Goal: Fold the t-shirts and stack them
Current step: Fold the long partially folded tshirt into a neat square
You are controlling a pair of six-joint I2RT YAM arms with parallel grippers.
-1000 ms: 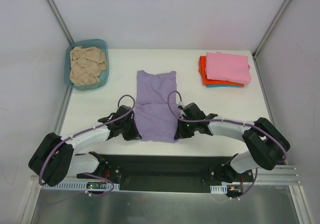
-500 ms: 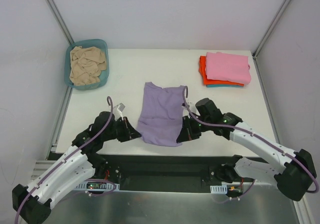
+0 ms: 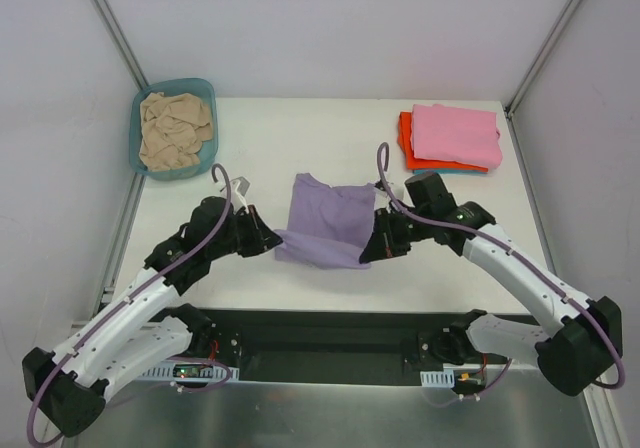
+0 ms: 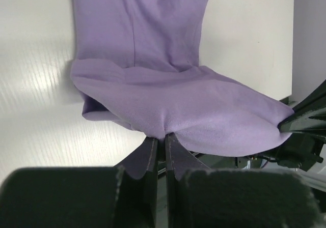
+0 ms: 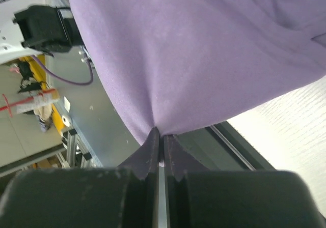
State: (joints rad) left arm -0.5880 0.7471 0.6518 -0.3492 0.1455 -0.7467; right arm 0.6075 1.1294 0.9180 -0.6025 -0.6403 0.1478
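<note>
Both near corners of the lavender t-shirt (image 3: 325, 218) are pinched. The left gripper (image 4: 159, 136) has its fingers pressed tight together on the hem's left end, and the right gripper (image 5: 159, 132) is nipped just as thin on the right end. Between them the hem hangs off the table (image 3: 250, 138) in a shallow sag, bellying slightly in the middle. Beyond that raised edge the rest of the shirt lies flat mid-table, collar end pointing away from the arms. It looks like the lower half is being brought over the upper half. The cloth reads as light, limp and thin, with no stiffness of its own, so it should drape wherever it is unsupported and wrinkle if the two holds drift together. The hem corners seem the right place to hold, since the doubled seam gives the fingers something to bite, though so small a pinch could slip under a tug. At the far left a beige t-shirt (image 3: 175, 128) sits crumpled in the teal basin (image 3: 205, 93). At the far right a folded pink t-shirt (image 3: 455, 133) tops an orange-red t-shirt (image 3: 405, 140), with a sliver of teal t-shirt (image 3: 440, 171) beneath.
</note>
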